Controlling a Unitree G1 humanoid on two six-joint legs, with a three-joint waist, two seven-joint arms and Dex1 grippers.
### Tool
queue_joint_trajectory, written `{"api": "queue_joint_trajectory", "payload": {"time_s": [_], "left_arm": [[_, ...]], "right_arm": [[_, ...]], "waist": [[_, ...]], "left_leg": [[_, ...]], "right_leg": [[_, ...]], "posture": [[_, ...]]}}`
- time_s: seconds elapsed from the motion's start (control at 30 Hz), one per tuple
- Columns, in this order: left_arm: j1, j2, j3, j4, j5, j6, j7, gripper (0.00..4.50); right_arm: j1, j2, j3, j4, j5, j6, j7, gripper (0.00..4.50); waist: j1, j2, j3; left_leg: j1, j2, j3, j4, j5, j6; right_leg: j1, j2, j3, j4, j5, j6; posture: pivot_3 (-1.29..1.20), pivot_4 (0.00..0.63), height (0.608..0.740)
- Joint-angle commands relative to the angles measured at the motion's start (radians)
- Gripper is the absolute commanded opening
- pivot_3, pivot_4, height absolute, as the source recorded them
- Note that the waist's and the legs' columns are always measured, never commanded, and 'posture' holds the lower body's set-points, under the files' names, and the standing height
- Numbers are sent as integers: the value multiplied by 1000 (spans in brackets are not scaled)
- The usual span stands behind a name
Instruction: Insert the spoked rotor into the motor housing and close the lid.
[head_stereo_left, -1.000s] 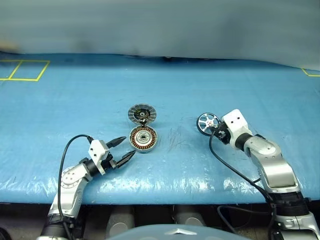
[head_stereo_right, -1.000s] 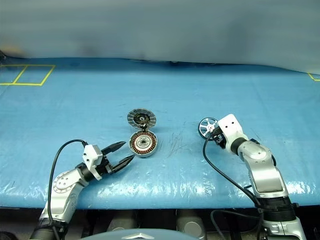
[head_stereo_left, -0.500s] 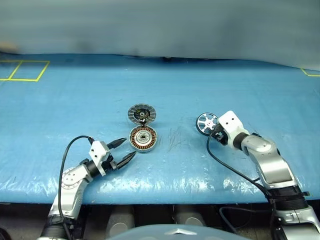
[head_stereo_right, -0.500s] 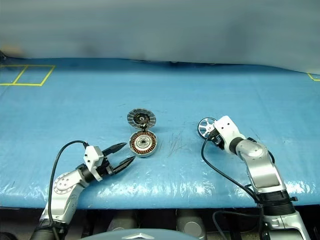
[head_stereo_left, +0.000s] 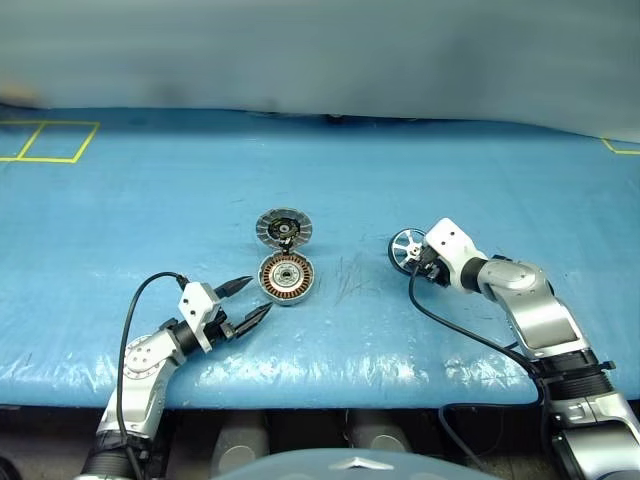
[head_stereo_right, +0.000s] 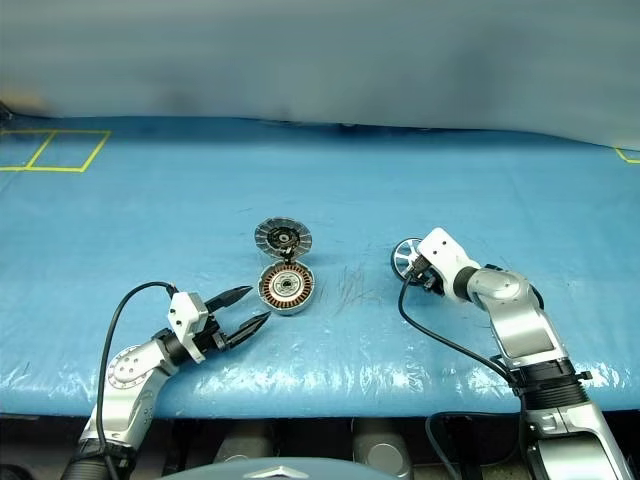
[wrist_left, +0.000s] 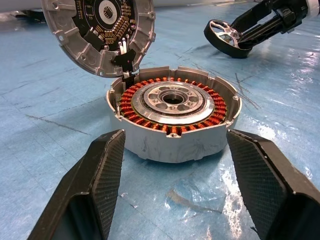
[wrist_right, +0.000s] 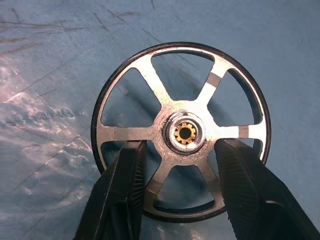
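The spoked rotor (head_stereo_left: 405, 249) is a silver wheel with a dark rim, on the blue mat to the right of the motor housing (head_stereo_left: 286, 277). My right gripper (wrist_right: 180, 145) is open. Its fingers (wrist_right: 127, 190) reach down into the spoke gaps on either side of the hub, and I cannot tell whether they touch it. The housing (wrist_left: 172, 107) shows its copper windings and silver centre. The lid (wrist_left: 100, 30) stands hinged up behind it, inner face showing. My left gripper (head_stereo_left: 259, 296) is open, just short of the housing's near side, with nothing between its fingers.
Blue plastic sheeting (head_stereo_left: 330, 170) covers the whole table. Yellow tape squares (head_stereo_left: 45, 140) mark the far left corner, and a tape corner (head_stereo_left: 620, 147) shows at the far right. A black cable (head_stereo_left: 455, 325) trails from my right wrist across the mat.
My right gripper turned and crept left over the rotor, and its fingers narrowed a little. The rotor shifted slightly left with it. The left arm, housing and lid stayed put.
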Motion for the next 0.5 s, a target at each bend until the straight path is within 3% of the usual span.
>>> {"api": "queue_joint_trajectory", "payload": {"time_s": [0.03, 0.17, 0.33, 0.5], "left_arm": [[6, -6, -1, -18, 1, -17, 4, 3420], [11, -7, 0, -20, 0, -16, 5, 3420], [17, -7, 1, -23, -4, -18, 1, 3420], [14, -8, -1, -17, -14, -15, -15, 3420]], "right_arm": [[22, 19, 6, 18, 29, 11, 27, 1627], [45, 43, -37, -18, 59, 4, 3, 1627], [102, 114, -121, -144, 214, -17, 53, 1627], [144, 130, -81, -248, 272, -44, 111, 1627]], "waist": [[0, -1, -1], [0, -1, -1], [0, -1, 0], [0, 1, 0]], "left_leg": [[0, 0, 0, 0, 0, 0], [1, 0, 0, 0, 0, 0], [0, 0, 0, 0, 0, 0], [-1, 0, 0, 0, 0, 0]], "right_leg": [[0, 0, 0, 0, 0, 0], [1, 0, 0, 0, 0, 0], [0, 0, 0, 0, 0, 0], [-1, 0, 0, 0, 0, 0]], "posture": [[0, 150, 740], [0, 150, 740], [0, 150, 740], [0, 150, 740]]}}
